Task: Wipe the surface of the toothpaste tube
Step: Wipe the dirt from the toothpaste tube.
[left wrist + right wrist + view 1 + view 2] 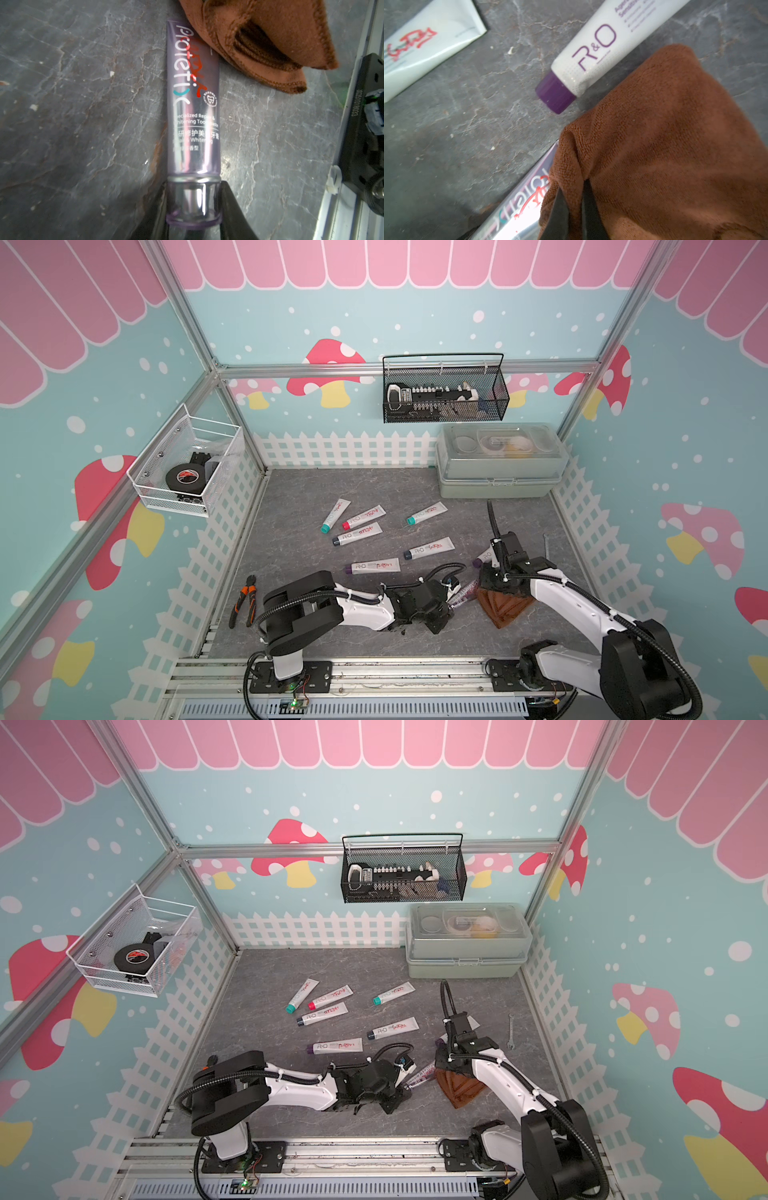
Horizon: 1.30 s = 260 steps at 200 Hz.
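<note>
A translucent purple toothpaste tube (193, 124) lies on the grey mat with a red scribble (197, 68) over its lettering. My left gripper (193, 205) is shut on its clear cap. A brown cloth (664, 145) is bunched at the tube's flat end and overlaps one corner of it. My right gripper (575, 199) is shut on a fold of this cloth. In both top views the tube (465, 593) and cloth (503, 605) sit between the two arms near the front of the mat, with the tube (422, 1076) partly hidden by the left gripper.
Several white tubes with red scribbles (376, 566) lie across the mat's middle; one with a purple cap (591, 52) is just beyond the cloth. Orange pliers (245, 601) lie front left, a wrench (510, 1031) right, a grey-green box (500, 462) back right. Wire baskets (444, 389) hang on the walls.
</note>
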Available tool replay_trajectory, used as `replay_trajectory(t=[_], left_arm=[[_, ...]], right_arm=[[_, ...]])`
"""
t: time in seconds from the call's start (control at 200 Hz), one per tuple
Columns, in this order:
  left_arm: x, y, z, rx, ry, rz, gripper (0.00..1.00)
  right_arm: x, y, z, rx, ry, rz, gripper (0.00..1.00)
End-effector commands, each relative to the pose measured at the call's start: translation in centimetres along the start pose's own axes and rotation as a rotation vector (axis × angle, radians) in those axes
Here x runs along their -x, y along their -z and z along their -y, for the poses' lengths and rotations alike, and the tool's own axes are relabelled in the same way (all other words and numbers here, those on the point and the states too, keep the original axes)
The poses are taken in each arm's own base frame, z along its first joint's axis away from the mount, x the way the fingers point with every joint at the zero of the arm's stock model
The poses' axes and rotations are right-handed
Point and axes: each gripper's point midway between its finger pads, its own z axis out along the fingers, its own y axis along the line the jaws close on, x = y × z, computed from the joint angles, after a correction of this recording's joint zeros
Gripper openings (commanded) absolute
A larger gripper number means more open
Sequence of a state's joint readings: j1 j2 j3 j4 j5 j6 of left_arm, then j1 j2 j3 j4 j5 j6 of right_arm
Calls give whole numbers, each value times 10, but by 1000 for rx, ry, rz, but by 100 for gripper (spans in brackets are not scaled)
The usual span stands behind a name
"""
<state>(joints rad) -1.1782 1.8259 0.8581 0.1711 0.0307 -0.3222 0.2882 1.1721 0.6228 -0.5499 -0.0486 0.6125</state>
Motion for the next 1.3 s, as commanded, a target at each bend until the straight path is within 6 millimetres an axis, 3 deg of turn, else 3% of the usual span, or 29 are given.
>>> replay_trajectory(t=[0.0, 0.305, 0.44, 0.575, 0.881, 1.036, 1.296], left_arm=[[-16, -11, -6, 9, -4, -70, 24], [-12, -17, -8, -1, 2, -71, 24], [-12, -14, -9, 3, 3, -68, 24], [-13, -9, -11, 15, 5, -62, 24], [-21, -6, -17, 28, 19, -60, 24], [-20, -6, -20, 25, 31, -52, 24], [-7, -13, -26, 4, 56, -40, 24]], right_arm=[[-16, 9, -12, 73, 37, -78, 0], [-35, -6, -37, 173, 90, -179, 0], [-33, -19, -7, -14, 91, -201, 0], [-18, -17, 16, -162, 76, -132, 0], [-8, -16, 23, -217, 88, -106, 0], [-15, -16, -10, -26, 110, -145, 0], [-45, -5, -62, 247, 139, -239, 0]])
